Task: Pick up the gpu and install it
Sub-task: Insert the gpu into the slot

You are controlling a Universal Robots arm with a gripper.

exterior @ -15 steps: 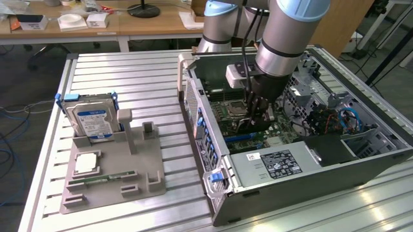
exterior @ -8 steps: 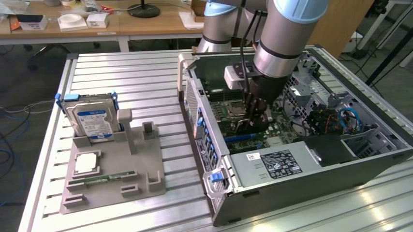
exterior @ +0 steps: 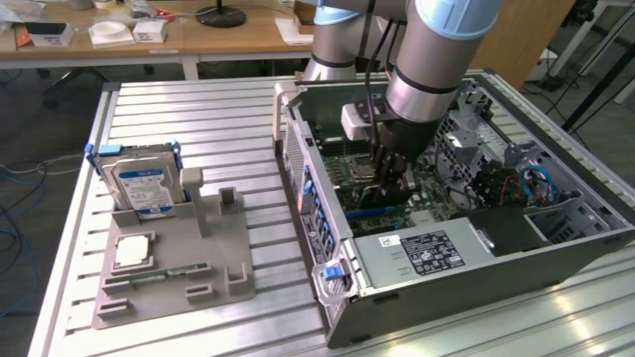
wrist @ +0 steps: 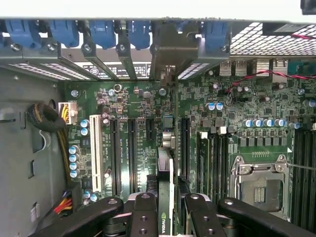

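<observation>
The open computer case (exterior: pixel 297 171) lies on its side on the table, motherboard (wrist: pixel 128 98) facing up. My gripper (exterior: pixel 387 178) reaches down into it from above. Its black fingers (wrist: pixel 143 215) are shut on the gpu (wrist: pixel 165 182), a thin dark card that appears edge-on in the wrist view. The card stands upright over the motherboard, just beside the long black slots (wrist: pixel 131 153). Its metal bracket (wrist: pixel 173 49) reaches the row of rear slot openings with blue clips. Whether the card's edge sits in a slot is hidden by the card itself.
A grey fixture (exterior: pixel 228 253) at the exterior view's left holds a silver hard drive (exterior: pixel 142 182), a processor chip (exterior: pixel 134 251) and a green memory stick (exterior: pixel 159 275). Inside the case are a processor socket (wrist: pixel 259 185), a white slot (wrist: pixel 98 153) and cable bundles (wrist: pixel 47 118).
</observation>
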